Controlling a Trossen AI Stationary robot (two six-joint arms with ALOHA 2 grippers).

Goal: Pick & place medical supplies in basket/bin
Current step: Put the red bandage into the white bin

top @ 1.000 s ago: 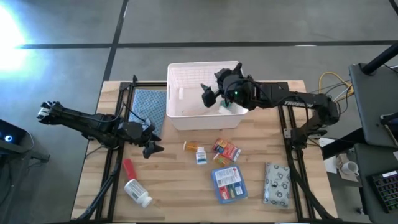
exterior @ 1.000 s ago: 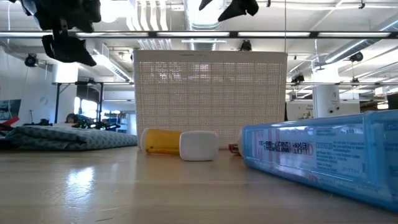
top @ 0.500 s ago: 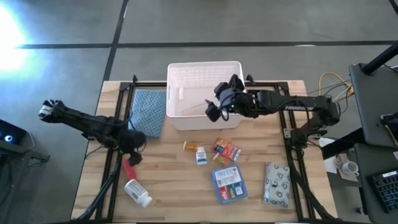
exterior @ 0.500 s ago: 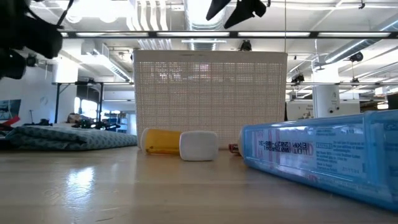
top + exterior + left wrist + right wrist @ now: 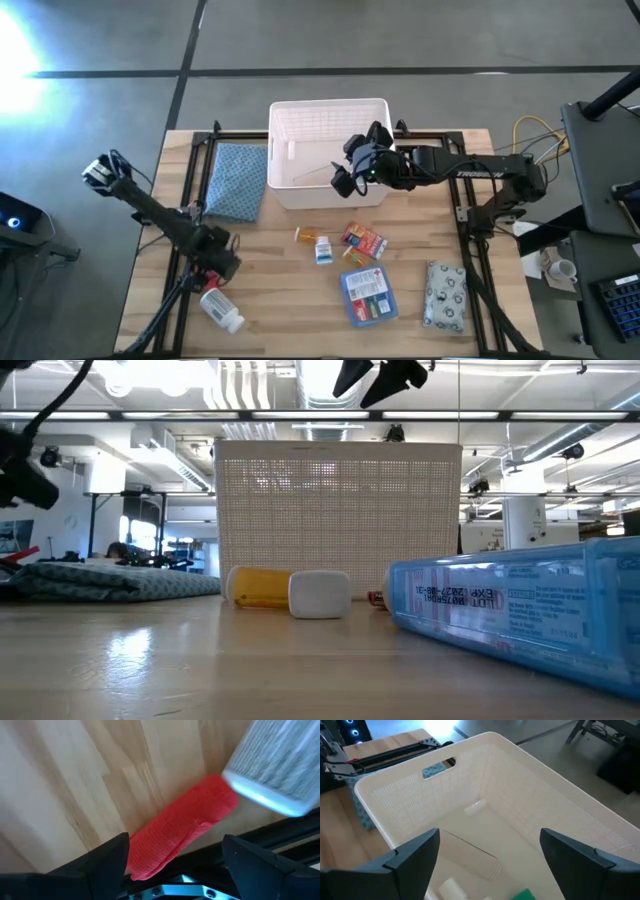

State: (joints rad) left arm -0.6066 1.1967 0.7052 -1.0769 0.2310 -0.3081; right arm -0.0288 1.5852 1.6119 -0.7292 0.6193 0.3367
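My left gripper [image 5: 212, 268] is low over the table's near left part. It is open, with a finger on either side of the red tube [image 5: 180, 827], which lies flat on the wood. The white pill bottle [image 5: 222, 310] lies just nearer, on its side. My right gripper [image 5: 350, 170] is open and hovers over the near right part of the white basket [image 5: 328, 102]. In the right wrist view the basket's floor holds a white item [image 5: 451, 887] and a green one [image 5: 522, 895]. My left gripper [image 5: 175, 855] comes down from above with its fingers across the red tube's end [image 5: 145, 862]. One finger [image 5: 107, 862] stands right beside that end. I cannot tell whether it touches the tube.
A blue cloth [image 5: 237, 180] lies left of the basket. Near the table's middle are a small orange-and-white bottle [image 5: 305, 235], a white box [image 5: 323, 250] and red boxes [image 5: 365, 240]. A flat blue pack [image 5: 368, 295] and a patterned pouch [image 5: 446, 295] lie toward the near right.
My left gripper has moved toward the table's near edge and a little left, down over the red tube, staying open. My right gripper shifted slightly toward the basket's near wall early on, then kept still.
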